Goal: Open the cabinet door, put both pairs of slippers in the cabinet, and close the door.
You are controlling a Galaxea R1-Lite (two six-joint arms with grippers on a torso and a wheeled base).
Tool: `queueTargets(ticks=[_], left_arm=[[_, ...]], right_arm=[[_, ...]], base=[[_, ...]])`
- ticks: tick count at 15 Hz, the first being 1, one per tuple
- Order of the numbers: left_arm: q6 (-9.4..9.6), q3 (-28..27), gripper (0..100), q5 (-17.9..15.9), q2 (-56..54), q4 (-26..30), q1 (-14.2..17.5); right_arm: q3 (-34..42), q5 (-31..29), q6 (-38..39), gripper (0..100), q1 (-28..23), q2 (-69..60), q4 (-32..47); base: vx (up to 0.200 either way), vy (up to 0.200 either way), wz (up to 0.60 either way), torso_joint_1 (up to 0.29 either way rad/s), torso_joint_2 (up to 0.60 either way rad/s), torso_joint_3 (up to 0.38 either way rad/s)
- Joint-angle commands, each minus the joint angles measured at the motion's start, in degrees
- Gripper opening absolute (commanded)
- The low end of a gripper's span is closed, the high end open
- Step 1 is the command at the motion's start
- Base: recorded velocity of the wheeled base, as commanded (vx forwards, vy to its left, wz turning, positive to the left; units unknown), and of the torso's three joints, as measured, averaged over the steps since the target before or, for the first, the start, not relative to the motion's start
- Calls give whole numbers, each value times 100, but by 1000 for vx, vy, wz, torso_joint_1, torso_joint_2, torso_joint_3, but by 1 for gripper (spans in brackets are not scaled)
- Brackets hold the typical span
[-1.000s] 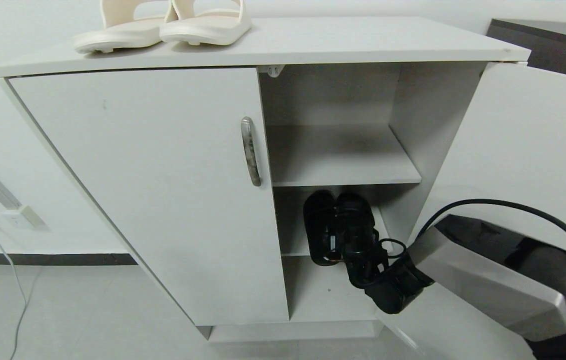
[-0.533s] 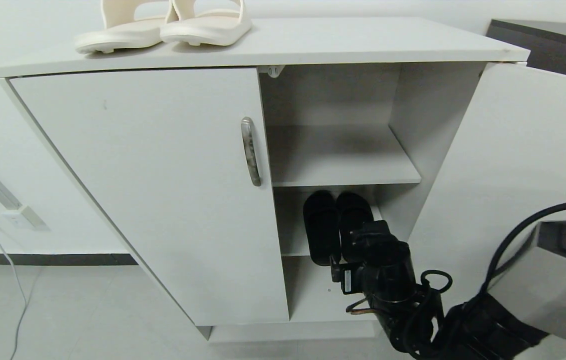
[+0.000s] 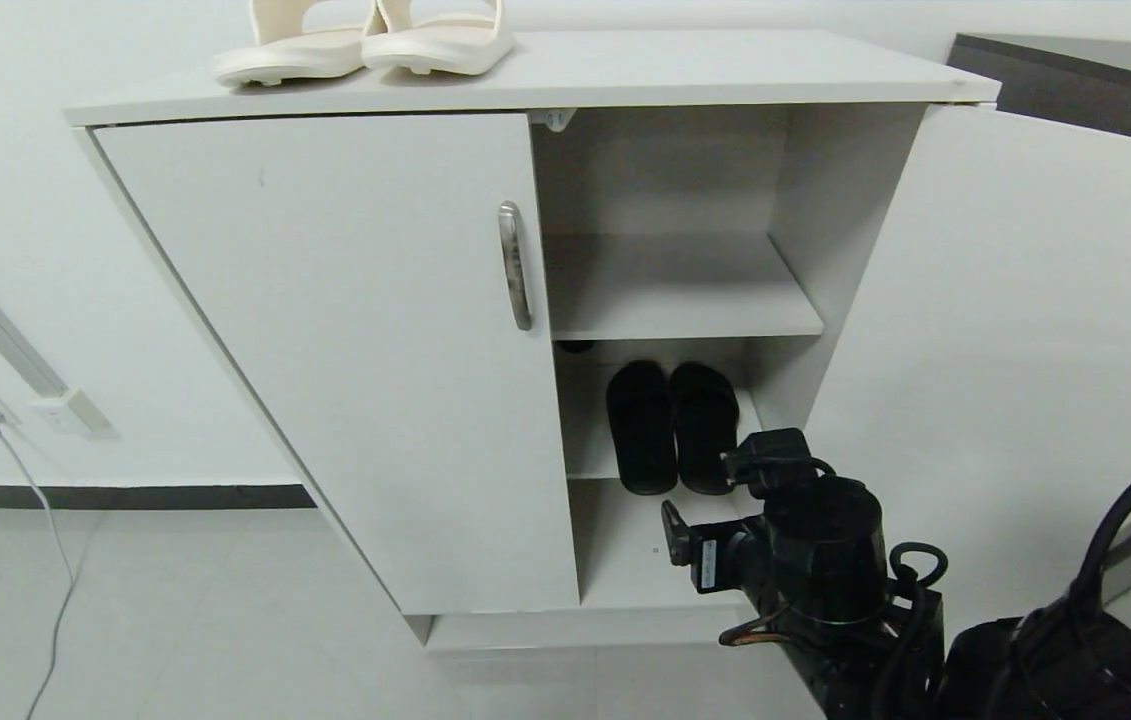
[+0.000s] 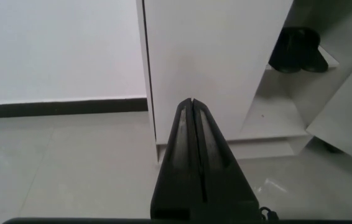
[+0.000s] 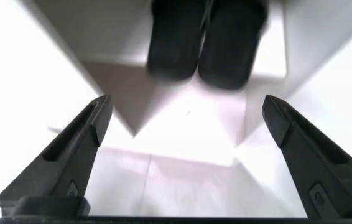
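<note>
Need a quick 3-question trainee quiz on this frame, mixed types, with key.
1. True or false: the black slippers lie on the upper shelf.
2. Which door stands open? A) left door B) right door C) both
3. Fill in: the right pincer is ___ and holds nothing.

Key: 1 false, they lie on the lower shelf; 2 B; 3 open.

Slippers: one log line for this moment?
black slippers: on shelf | cream slippers: on cabinet top | right door: open | right gripper: open, empty | left gripper: shut
</note>
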Motion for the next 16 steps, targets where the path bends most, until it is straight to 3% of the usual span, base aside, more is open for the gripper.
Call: queueTargets(ticks=[1, 16], left_arm=[[-2, 2, 0, 1, 7, -5, 6], [7, 2, 0, -8, 7, -5, 6]], right_arm=[[6, 2, -3, 100, 26, -15, -6], [85, -34, -100, 100, 97, -174, -15]], base=[[-200, 0, 0, 7, -2, 12], [0, 0, 0, 0, 0, 6]])
